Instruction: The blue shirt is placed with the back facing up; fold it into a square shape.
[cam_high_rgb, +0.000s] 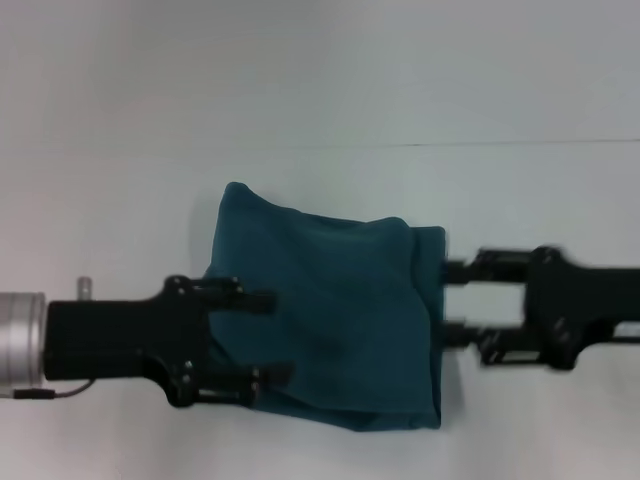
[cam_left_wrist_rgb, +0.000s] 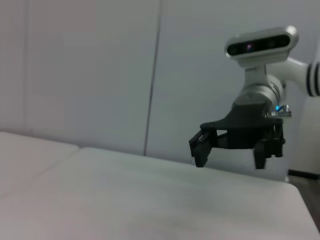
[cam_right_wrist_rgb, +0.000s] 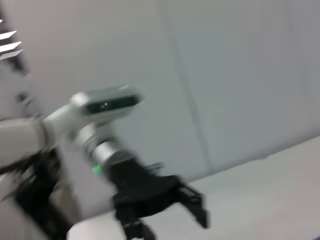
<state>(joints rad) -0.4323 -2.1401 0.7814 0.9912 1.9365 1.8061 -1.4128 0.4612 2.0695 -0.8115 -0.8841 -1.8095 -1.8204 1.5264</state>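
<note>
The blue shirt (cam_high_rgb: 340, 320) lies on the white table as a folded, roughly square teal bundle with rumpled edges. In the head view my left gripper (cam_high_rgb: 268, 337) is open, its two fingers spread over the bundle's left edge. On the opposite side my right gripper (cam_high_rgb: 452, 299) is open too, fingertips just off the right edge. Seen from the left wrist, the right gripper (cam_left_wrist_rgb: 232, 152) hangs above the table with its jaws apart. Seen from the right wrist, the left gripper (cam_right_wrist_rgb: 167, 220) is blurred, with its jaws apart. Neither wrist view shows the shirt.
The white table (cam_high_rgb: 120, 220) stretches all around the bundle, with a thin seam line (cam_high_rgb: 500, 144) across it at the back. Pale wall panels (cam_left_wrist_rgb: 90, 70) stand behind the table.
</note>
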